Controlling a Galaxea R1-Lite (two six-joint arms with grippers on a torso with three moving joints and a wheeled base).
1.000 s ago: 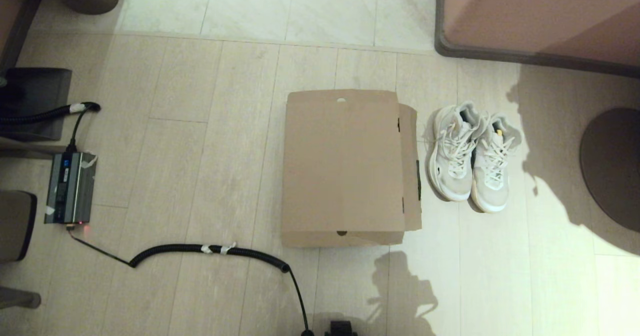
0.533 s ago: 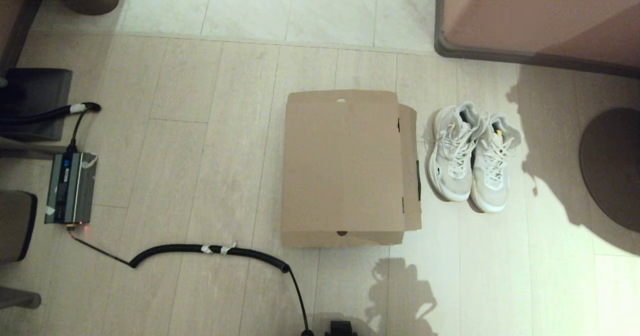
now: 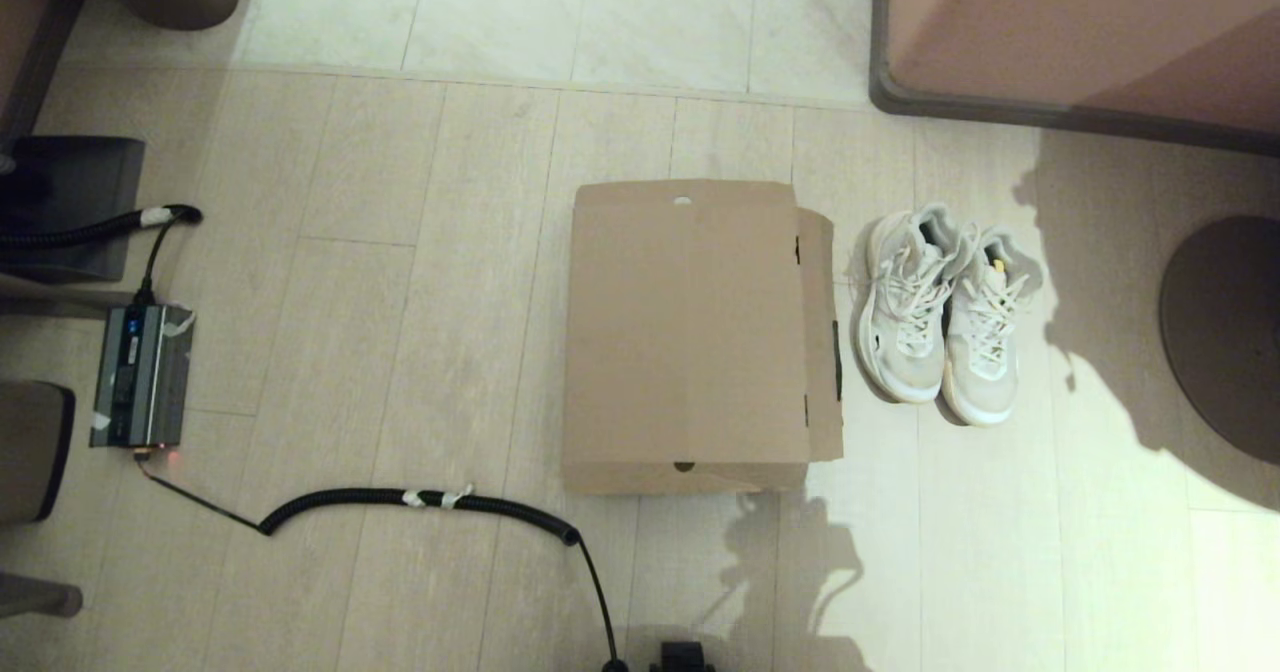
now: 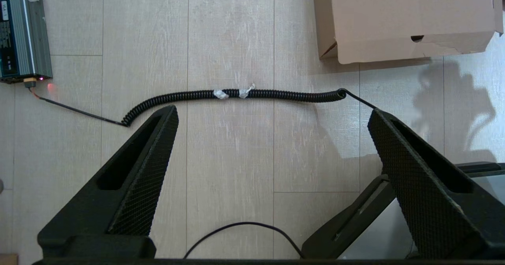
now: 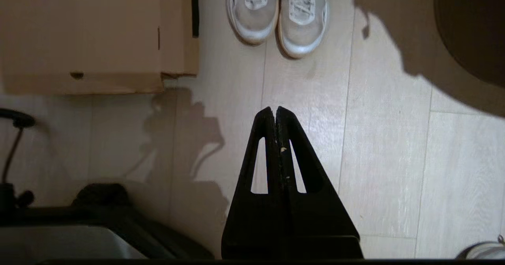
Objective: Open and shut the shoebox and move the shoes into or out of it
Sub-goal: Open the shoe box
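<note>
The brown cardboard shoebox point(image 3: 690, 337) lies on the floor in the middle of the head view with its lid down. The pair of white and pale-grey sneakers point(image 3: 940, 312) stands side by side on the floor just right of it, toes toward me. Neither gripper shows in the head view. My left gripper point(image 4: 272, 115) hangs open above bare floor, short of the shoebox point(image 4: 406, 18). My right gripper point(image 5: 275, 109) is shut on nothing, above the floor short of the sneakers point(image 5: 278, 10) and right of the shoebox's point(image 5: 94, 32) near corner.
A black coiled cable point(image 3: 420, 500) runs across the floor from a grey power unit point(image 3: 138, 374) at the left toward my base. A pink cabinet point(image 3: 1080, 32) stands at the back right, a dark round base point(image 3: 1225, 337) at the far right.
The arm's shadow on the floor in front of the shoebox has shifted and now reaches the box's near right corner. Box and shoes have not moved.
</note>
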